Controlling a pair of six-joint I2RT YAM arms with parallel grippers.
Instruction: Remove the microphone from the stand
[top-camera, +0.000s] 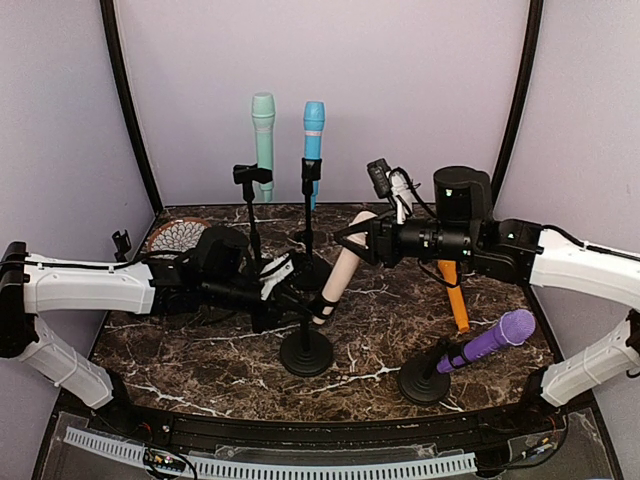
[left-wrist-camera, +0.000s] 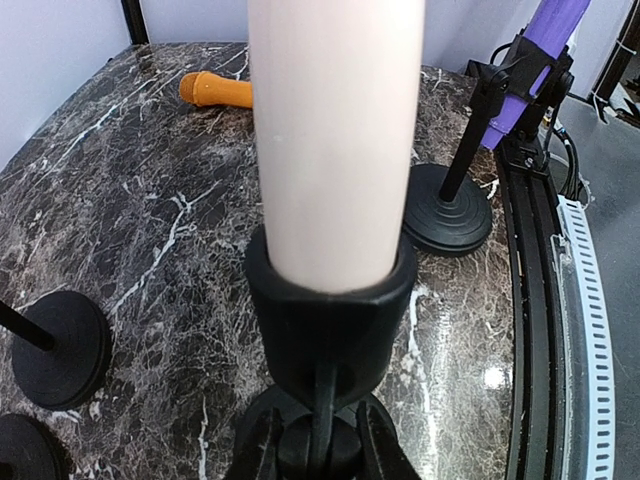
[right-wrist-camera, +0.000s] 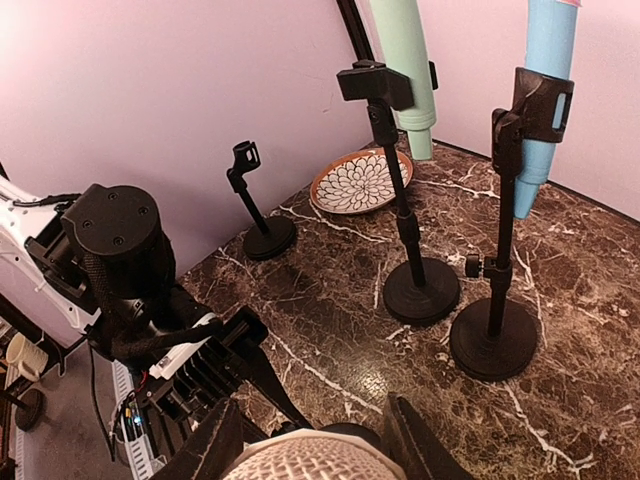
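Item: cream microphone (top-camera: 345, 268), sitting tilted in the clip (left-wrist-camera: 330, 310) of a black stand (top-camera: 306, 352) near the middle of the table (top-camera: 200, 365), its head leaning toward the far right.

Right gripper (right-wrist-camera: 315, 450) is clasping the mesh head, one finger pressing on each side.

Left gripper (left-wrist-camera: 318, 445) is pinching the stand's stem just below the clip, fingers closed on it, the microphone's body rising directly above them.

Also present:
- purple microphone (top-camera: 495, 340), leaning in its own stand toward the front right corner
- orange microphone (top-camera: 455, 295), lying near the right edge
- green microphone (top-camera: 263, 135) and blue microphone (top-camera: 314, 135), standing upright along the far edge
- patterned plate (top-camera: 175, 235), sitting at the far left corner
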